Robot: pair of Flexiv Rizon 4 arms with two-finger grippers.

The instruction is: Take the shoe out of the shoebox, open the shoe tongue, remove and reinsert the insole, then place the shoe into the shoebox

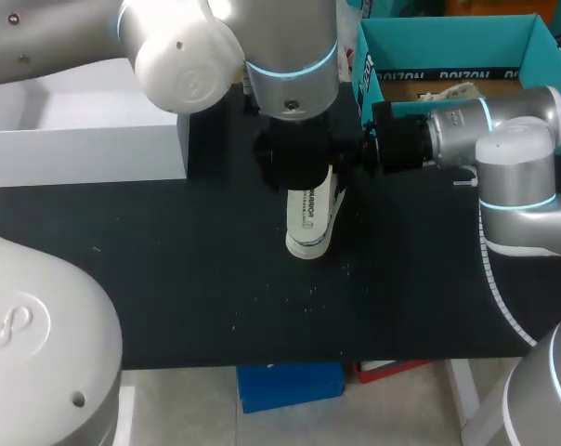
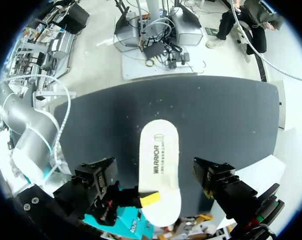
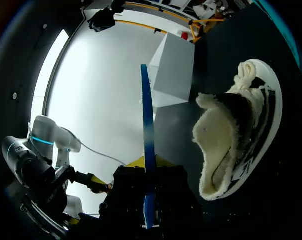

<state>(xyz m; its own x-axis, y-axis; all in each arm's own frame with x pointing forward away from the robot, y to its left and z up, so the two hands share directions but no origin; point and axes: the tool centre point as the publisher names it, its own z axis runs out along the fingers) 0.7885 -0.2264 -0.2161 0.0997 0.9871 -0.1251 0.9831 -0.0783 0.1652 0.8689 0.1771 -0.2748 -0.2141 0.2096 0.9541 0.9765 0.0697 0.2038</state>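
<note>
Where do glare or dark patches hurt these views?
Right wrist view: a washed-out white glow behind the insole, seen edge-on; the shoe is evenly lit. Head view: the left arm hides most of the shoe. Left wrist view: even light, no glare on the insole.

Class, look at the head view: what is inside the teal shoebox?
Inside the teal shoebox, a brown floor and a pale crumpled scrap show. The right arm covers its near part, so what lies there cannot be seen.
</note>
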